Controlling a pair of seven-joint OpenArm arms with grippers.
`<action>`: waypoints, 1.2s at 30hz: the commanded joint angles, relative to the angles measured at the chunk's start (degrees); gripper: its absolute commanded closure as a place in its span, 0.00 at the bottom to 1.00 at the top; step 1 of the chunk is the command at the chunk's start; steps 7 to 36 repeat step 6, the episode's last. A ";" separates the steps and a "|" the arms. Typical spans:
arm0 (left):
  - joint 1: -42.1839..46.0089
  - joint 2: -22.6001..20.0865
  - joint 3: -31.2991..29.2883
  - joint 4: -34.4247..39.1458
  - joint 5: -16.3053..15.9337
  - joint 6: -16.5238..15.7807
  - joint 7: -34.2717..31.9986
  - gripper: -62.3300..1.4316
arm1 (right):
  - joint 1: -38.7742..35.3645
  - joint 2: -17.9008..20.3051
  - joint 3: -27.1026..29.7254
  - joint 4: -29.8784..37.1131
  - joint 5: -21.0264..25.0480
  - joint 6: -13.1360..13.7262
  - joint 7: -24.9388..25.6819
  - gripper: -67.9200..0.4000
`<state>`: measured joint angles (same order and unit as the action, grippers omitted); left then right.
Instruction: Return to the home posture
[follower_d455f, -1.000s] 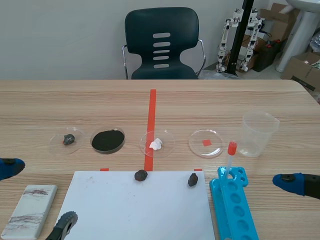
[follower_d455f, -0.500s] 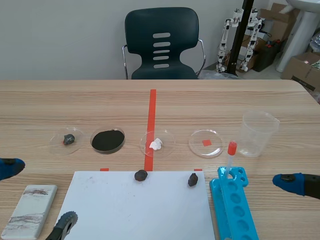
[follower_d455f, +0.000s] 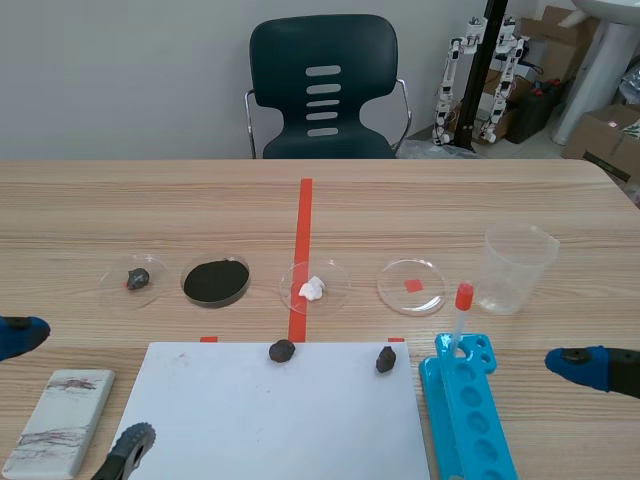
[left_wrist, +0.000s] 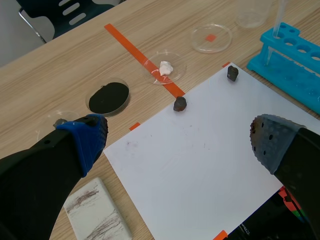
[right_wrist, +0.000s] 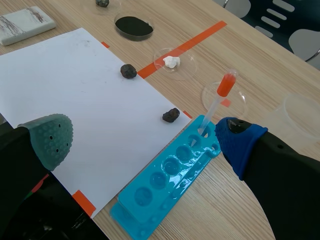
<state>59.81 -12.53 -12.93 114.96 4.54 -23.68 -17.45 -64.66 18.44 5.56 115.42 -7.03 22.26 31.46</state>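
Left end effector (left_wrist: 177, 145) spreads wide, empty, over the white sheet (left_wrist: 200, 170); right end effector (right_wrist: 145, 140) likewise, above the blue rack (right_wrist: 165, 185).

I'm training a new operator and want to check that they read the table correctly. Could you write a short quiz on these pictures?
1. True or false: the left pincer and the right pincer are both open and hold nothing.
2. What stands in the bright blue plastic tube rack? A: a red-bulbed clear dropper. B: a metal spoon. C: a wooden stick.
3. Fill in the number: ___ small dark stones lie on the white paper sheet.

Key: 1 true; 2 A; 3 two.
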 joint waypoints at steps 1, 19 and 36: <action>0.00 0.26 -0.04 1.16 -0.46 -0.07 -0.96 0.04 | -0.09 0.00 0.26 0.50 0.63 -0.15 0.81 0.13; 0.00 0.26 -0.04 1.16 -0.46 -0.07 -0.96 0.04 | -0.09 0.00 0.26 0.50 0.63 -0.15 0.81 0.13; 0.00 0.26 -0.04 1.16 -0.46 -0.07 -0.96 0.04 | -0.09 0.00 0.26 0.50 0.63 -0.15 0.81 0.13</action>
